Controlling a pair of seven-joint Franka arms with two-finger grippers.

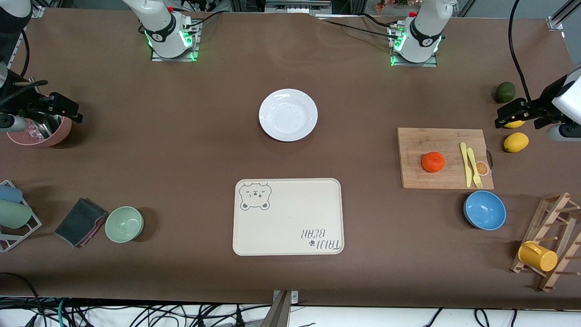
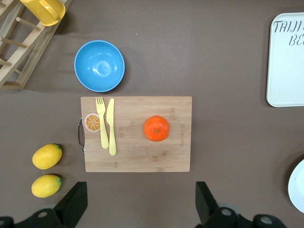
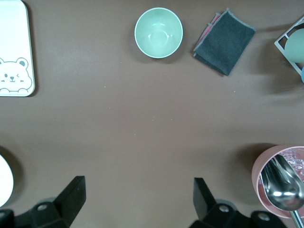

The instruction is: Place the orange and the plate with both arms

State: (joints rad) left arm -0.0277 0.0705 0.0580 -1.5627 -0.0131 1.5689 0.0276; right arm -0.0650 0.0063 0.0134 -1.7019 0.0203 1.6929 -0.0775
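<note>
The orange [image 1: 433, 162] lies on a wooden cutting board [image 1: 435, 181] toward the left arm's end of the table; it also shows in the left wrist view [image 2: 156, 128]. The white plate [image 1: 288, 114] sits empty mid-table, farther from the front camera than the bear-print tray [image 1: 288, 216]. My left gripper [image 1: 510, 113] is open and empty, up over the lemons beside the board; its own view shows it [image 2: 141, 195] with the jaws wide apart. My right gripper [image 1: 68, 109] is open and empty over a pink bowl [image 1: 41, 131]; its own view shows it [image 3: 137, 194] too.
Yellow fork and knife [image 1: 470, 164] lie on the board. A lemon [image 1: 516, 142], a dark green fruit [image 1: 504, 92], a blue bowl [image 1: 484, 210] and a wooden rack with a yellow cup [image 1: 538, 256] stand nearby. A green bowl [image 1: 124, 224] and grey cloth [image 1: 79, 222] lie toward the right arm's end.
</note>
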